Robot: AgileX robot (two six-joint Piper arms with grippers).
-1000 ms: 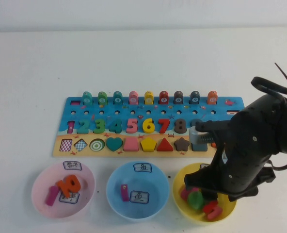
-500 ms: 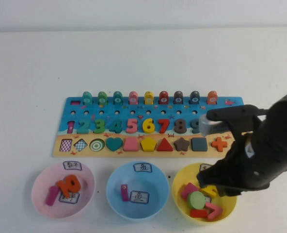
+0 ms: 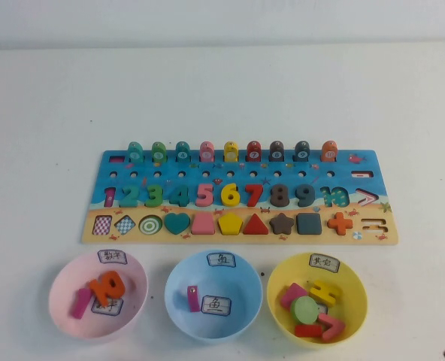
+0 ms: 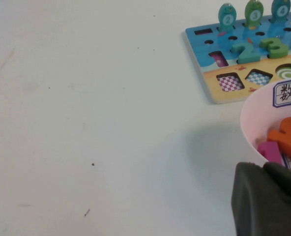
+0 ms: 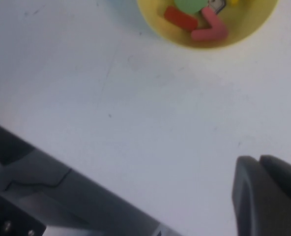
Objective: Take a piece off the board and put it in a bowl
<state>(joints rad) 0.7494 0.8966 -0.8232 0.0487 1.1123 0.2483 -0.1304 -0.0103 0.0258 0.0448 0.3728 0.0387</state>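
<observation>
Bowls: three, namely one pink bowl (image 3: 98, 294), one light blue bowl (image 3: 213, 295) and one yellow bowl (image 3: 317, 298). Board (image 3: 237, 197): one. Fish pegs on the board: nine. Shape tiles on the tan strip: six, plus one orange cross (image 3: 340, 222). Red bar (image 3: 307, 330): one, in the yellow bowl.

Red bar (image 3: 308, 330) flat in the yellow bowl (image 3: 355, 301), on the side away from the board (image 3: 241, 169); neither pincer visible.
</observation>
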